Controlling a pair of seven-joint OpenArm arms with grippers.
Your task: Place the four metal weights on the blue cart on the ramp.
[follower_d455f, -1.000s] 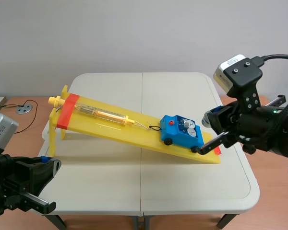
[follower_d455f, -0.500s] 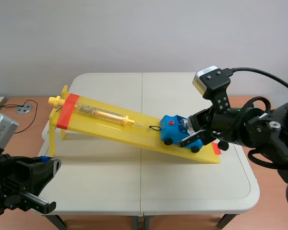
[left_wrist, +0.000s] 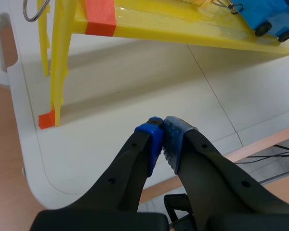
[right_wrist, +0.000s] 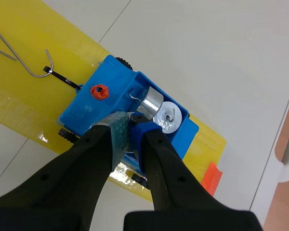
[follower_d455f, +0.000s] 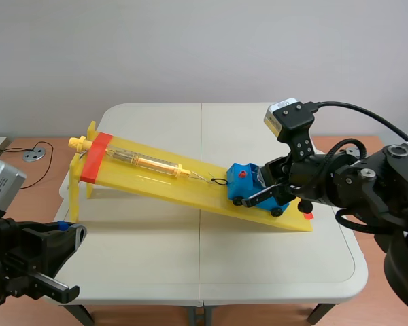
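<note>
right claw (right_wrist: pixel 130 120) moved over cart (right_wrist: pixel 108 98), two weights (right_wrist: pixel 151 102) (right_wrist: pixel 167 117) inside

No legible text, brand or number in any view. Small dark marking on white camera housing (follower_d455f: pixel 284 107) atop right arm: too small to read.

Weights (right_wrist: pixel 166 118) in cart (right_wrist: pixel 114 77), low on ramp (right_wrist: pixel 17 101).

One yellow plastic ramp (follower_d455f: pixel 156 180). One blue plastic cart (follower_d455f: pixel 243 182), two black wheels (follower_d455f: pixel 238 201) (follower_d455f: pixel 277 212) showing. Two silver metal cylinder weights (right_wrist: pixel 151 102) (right_wrist: pixel 169 117) visible in the cart, can't tell if more. One clear orange tube spring scale (follower_d455f: pixel 146 161). One white folding table (follower_d455f: pixel 190 265).
</note>
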